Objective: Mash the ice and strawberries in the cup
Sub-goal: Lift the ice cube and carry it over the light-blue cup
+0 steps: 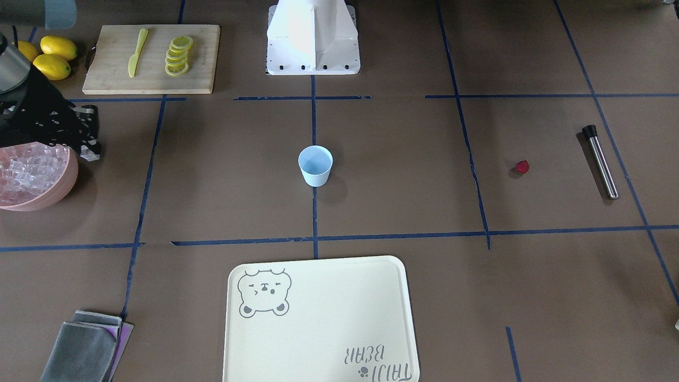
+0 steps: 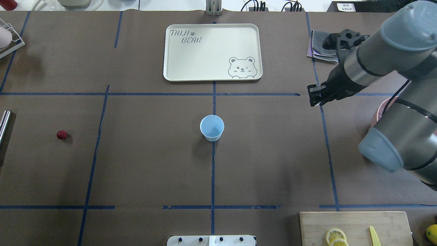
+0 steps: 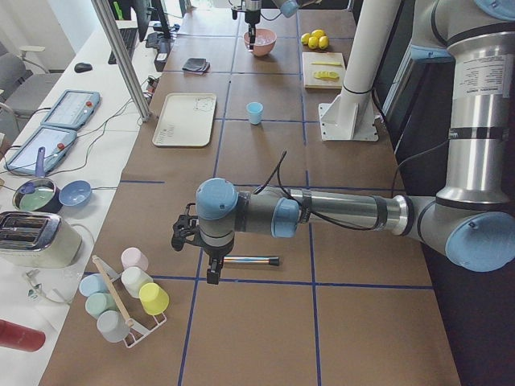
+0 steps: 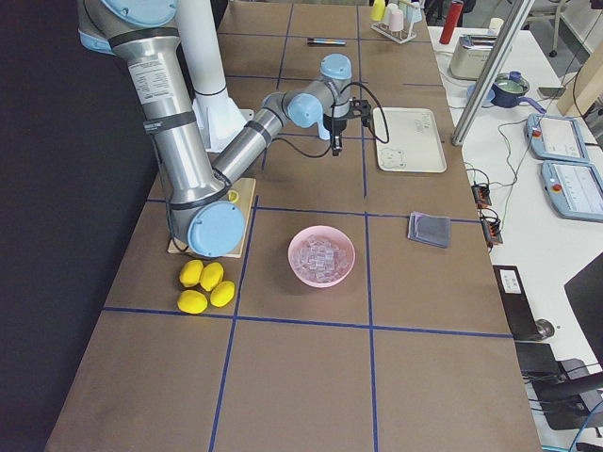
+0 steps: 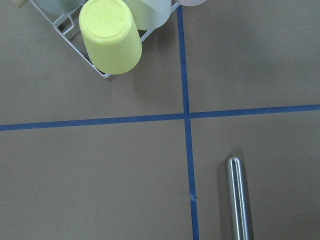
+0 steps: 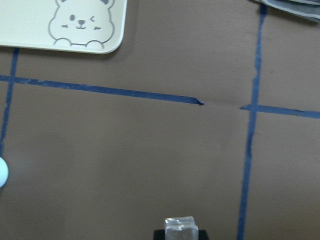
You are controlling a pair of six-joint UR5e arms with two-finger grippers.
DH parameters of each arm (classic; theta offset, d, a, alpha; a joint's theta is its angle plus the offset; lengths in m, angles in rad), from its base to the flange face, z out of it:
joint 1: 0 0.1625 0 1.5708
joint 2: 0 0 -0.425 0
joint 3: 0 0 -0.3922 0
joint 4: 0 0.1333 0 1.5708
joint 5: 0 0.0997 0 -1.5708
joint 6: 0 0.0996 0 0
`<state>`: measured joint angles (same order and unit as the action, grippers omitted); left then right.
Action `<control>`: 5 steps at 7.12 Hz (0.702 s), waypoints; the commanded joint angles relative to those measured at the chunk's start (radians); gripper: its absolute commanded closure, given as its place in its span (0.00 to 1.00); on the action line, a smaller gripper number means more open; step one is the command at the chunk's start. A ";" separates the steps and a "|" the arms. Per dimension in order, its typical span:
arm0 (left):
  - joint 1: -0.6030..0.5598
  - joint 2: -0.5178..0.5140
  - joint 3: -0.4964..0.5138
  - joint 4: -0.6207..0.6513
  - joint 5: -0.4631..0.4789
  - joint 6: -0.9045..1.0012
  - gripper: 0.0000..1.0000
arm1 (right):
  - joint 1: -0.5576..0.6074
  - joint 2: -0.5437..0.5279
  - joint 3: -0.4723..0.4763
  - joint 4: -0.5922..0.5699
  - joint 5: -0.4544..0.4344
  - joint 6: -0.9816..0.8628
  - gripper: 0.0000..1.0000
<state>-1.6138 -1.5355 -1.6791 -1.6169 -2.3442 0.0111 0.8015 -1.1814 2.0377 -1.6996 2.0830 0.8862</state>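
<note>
This looks like a robot lab dressed up as a play kitchen. Two big silver and blue robot arms [image 3: 346,211] reach over a long desk [image 1: 398,159], and a white post [image 1: 313,37] stands on it. The desk is covered in brown paper, with blue tape lines [image 1: 313,239] that make squares. A white side table [image 3: 84,173] holds control screens [image 3: 68,108] with wires. The kitchen bits are a toaster [image 3: 28,240], a rack of coloured cups [image 3: 129,301], a wooden board [image 1: 116,79] with lemon slices [image 1: 179,55], and a pink bowl [image 4: 292,256] full of ice [image 4: 321,254].
</note>
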 commanded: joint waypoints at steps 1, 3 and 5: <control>0.000 0.000 0.001 0.000 0.002 0.001 0.00 | -0.143 0.196 -0.055 -0.106 -0.104 0.129 1.00; 0.000 -0.002 0.001 0.002 0.005 0.000 0.00 | -0.262 0.361 -0.227 -0.103 -0.212 0.244 1.00; 0.000 -0.002 0.001 0.002 0.006 0.000 0.00 | -0.339 0.503 -0.405 -0.097 -0.277 0.306 0.99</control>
<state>-1.6137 -1.5368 -1.6775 -1.6155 -2.3386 0.0108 0.5122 -0.7752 1.7509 -1.7981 1.8478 1.1516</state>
